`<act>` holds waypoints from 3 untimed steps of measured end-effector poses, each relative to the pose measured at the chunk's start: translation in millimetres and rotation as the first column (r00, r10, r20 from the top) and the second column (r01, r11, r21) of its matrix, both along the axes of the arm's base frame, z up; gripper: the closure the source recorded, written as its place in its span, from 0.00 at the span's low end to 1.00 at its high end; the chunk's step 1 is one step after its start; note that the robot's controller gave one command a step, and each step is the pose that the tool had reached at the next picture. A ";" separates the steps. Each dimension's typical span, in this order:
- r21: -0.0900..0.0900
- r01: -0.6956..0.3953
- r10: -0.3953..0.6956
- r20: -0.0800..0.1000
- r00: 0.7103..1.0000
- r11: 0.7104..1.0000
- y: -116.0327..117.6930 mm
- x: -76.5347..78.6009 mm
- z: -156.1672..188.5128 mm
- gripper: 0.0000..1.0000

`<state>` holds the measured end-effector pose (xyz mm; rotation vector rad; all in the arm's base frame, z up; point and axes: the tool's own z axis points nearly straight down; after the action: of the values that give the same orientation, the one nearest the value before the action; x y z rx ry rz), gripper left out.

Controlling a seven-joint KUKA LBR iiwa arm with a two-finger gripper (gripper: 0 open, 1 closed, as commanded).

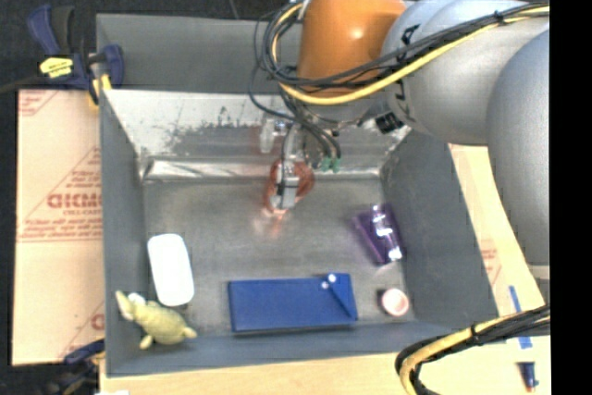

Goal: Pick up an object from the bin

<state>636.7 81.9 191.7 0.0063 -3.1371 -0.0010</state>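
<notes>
Tool [289, 192] with small reddish suction cup, back-centre of bin [435, 199].

a single camera sits above the bin [213, 227] and looks down at a slight slant, so the inner face of the far wall [199, 129] shows at the top. it takes in the whole bin and some surround. the arm [481, 69] enters from the right, large and near the lens.
</notes>
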 end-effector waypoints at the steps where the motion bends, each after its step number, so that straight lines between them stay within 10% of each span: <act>1: 0.001 0.001 -0.001 0.008 1.000 1.000 -0.4 1.6 5.4 0.00; 3: 0.000 -0.100 0.100 0.017 0.995 0.995 -64.1 0.3 -72.5 0.00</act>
<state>637.0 17.8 119.2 0.1641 -3.1500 -0.0023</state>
